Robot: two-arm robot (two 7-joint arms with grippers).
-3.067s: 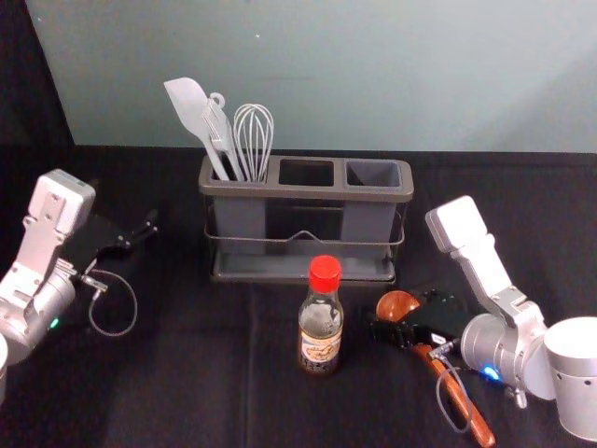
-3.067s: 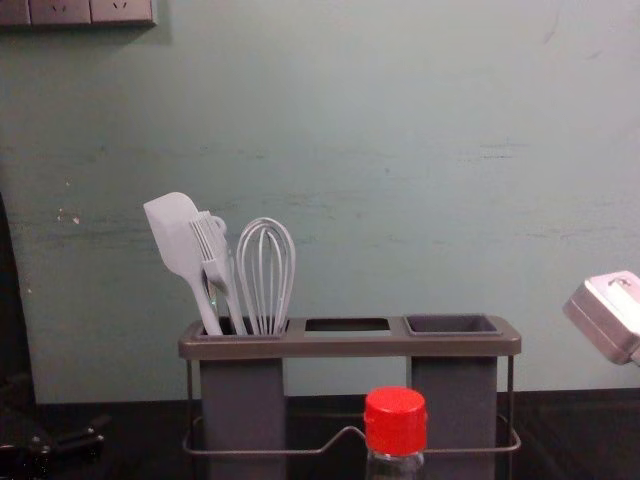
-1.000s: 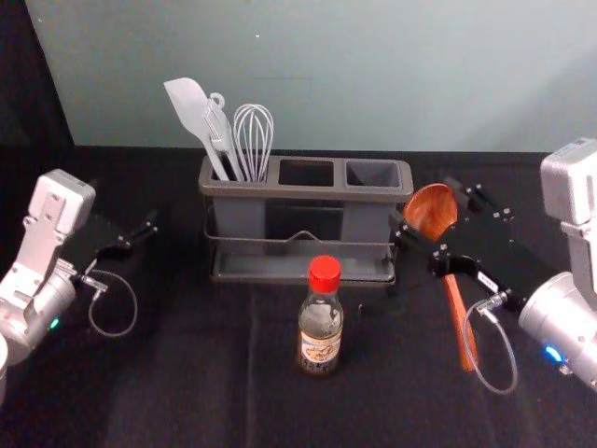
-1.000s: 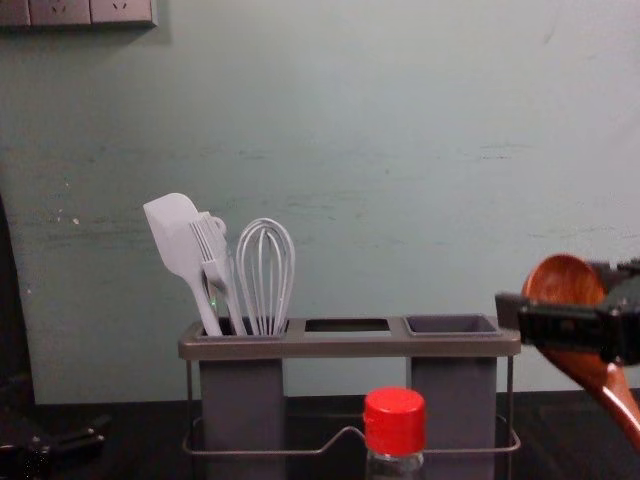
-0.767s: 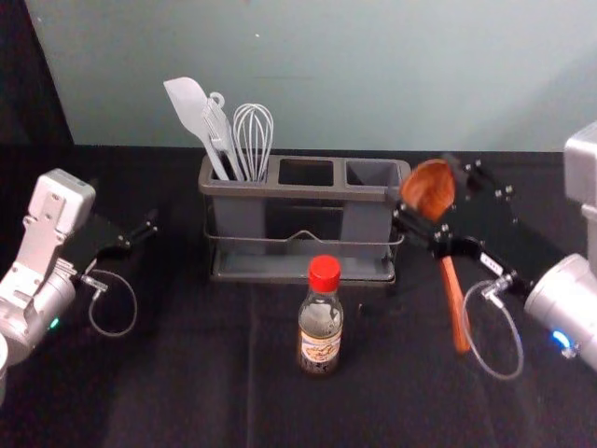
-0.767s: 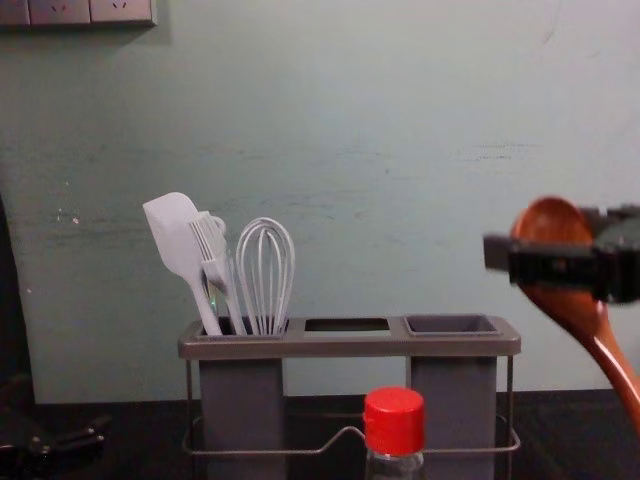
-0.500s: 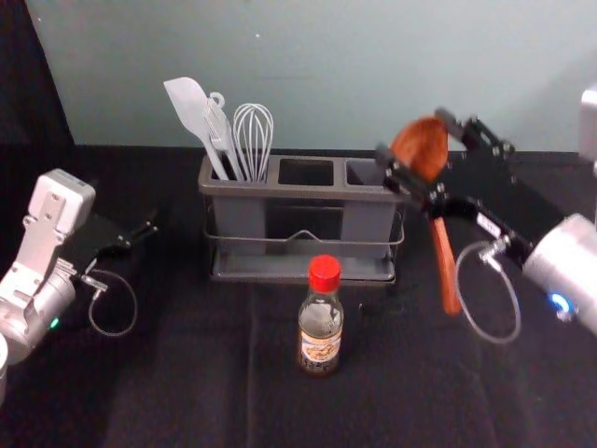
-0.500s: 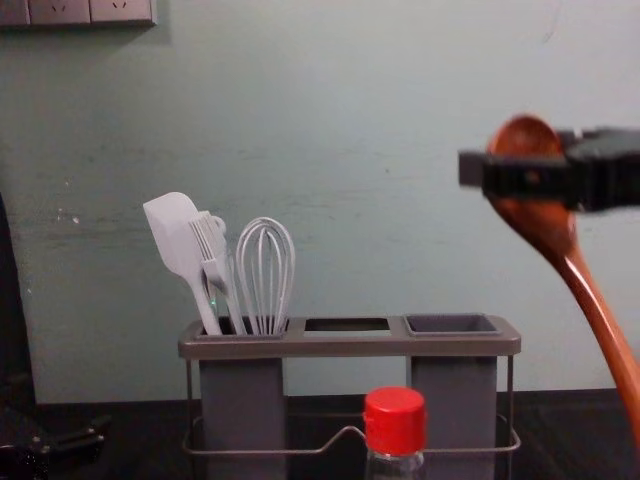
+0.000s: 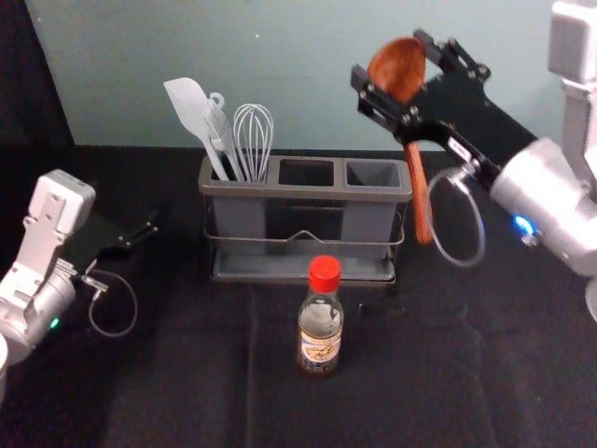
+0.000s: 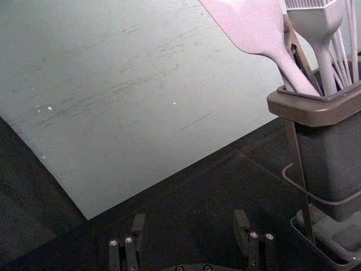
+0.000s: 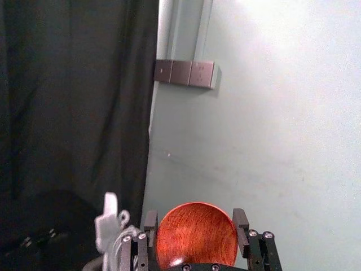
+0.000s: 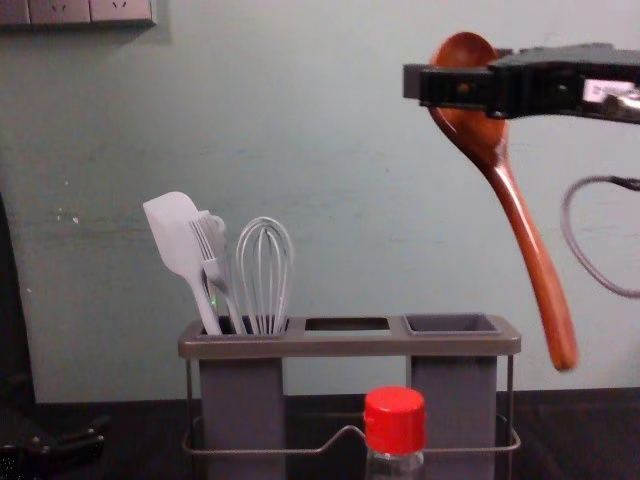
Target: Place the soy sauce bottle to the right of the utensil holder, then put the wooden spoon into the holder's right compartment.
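Wall and cloth, head view: a pale grey-green wall point(image 9: 308, 84) rises behind a black cloth point(image 9: 187, 373) that covers the work surface.
Utensil holder, head view: the utensil holder point(image 9: 270, 189) has 3 compartments in a row; the left compartment point(image 9: 240, 219) holds a spatula point(image 9: 189, 105), a brush point(image 9: 220, 138) and a whisk point(image 9: 253, 140).
Soy sauce bottle, head view: the soy sauce bottle point(image 9: 320, 322) stands upright on the cloth, in front of the holder and apart from it.
Right gripper, head view: the right gripper point(image 9: 390, 58) is raised higher than the right compartment point(image 9: 373, 174), clamped on the bowl of the wooden spoon point(image 9: 416, 187), whose handle points down.
Left gripper, head view: the left gripper point(image 9: 149, 227) is parked left of the holder.
Left gripper, left wrist view: the 2 fingers point(image 10: 241, 226) stand apart, with cloth visible between them.
Wooden spoon, right wrist view: the bowl lies between the 2 fingers, its sides against them; a curtain point(image 11: 73, 96) and a socket strip point(image 11: 181, 73) appear beyond.
Wooden spoon, chest view: held bowl up, tilted, its handle slanting down toward the view's right; its tip is below the rim's level? No contact with the holder is made.Wall and cloth, head view: a pale grey-green wall point(image 9: 308, 84) rises behind a black cloth point(image 9: 187, 373) that covers the work surface.
Utensil holder, head view: the utensil holder point(image 9: 270, 189) has 3 compartments in a row; the left compartment point(image 9: 240, 219) contains a spatula point(image 9: 189, 105), a brush point(image 9: 220, 138) and a whisk point(image 9: 253, 140).
Soy sauce bottle, head view: the soy sauce bottle point(image 9: 320, 322) stands upright on the cloth, in front of the holder and apart from it.
Right gripper, head view: the right gripper point(image 9: 390, 58) is raised, clamped on the bowl of the wooden spoon point(image 9: 416, 187), whose handle points down near the right compartment point(image 9: 373, 174).
Left gripper, head view: the left gripper point(image 9: 149, 227) is parked left of the holder.
Left gripper, left wrist view: the 2 fingers point(image 10: 241, 226) stand apart, near the holder's left end.
Wooden spoon, right wrist view: the bowl lies between the 2 gripping fingers; a dark curtain point(image 11: 73, 96) and a socket strip point(image 11: 181, 73) appear beyond.
Wooden spoon, chest view: tilted, bowl uppermost, the handle slanting down past the holder's right end.
Soy sauce bottle, chest view: the red cap point(image 12: 395, 420) and neck show before the holder.
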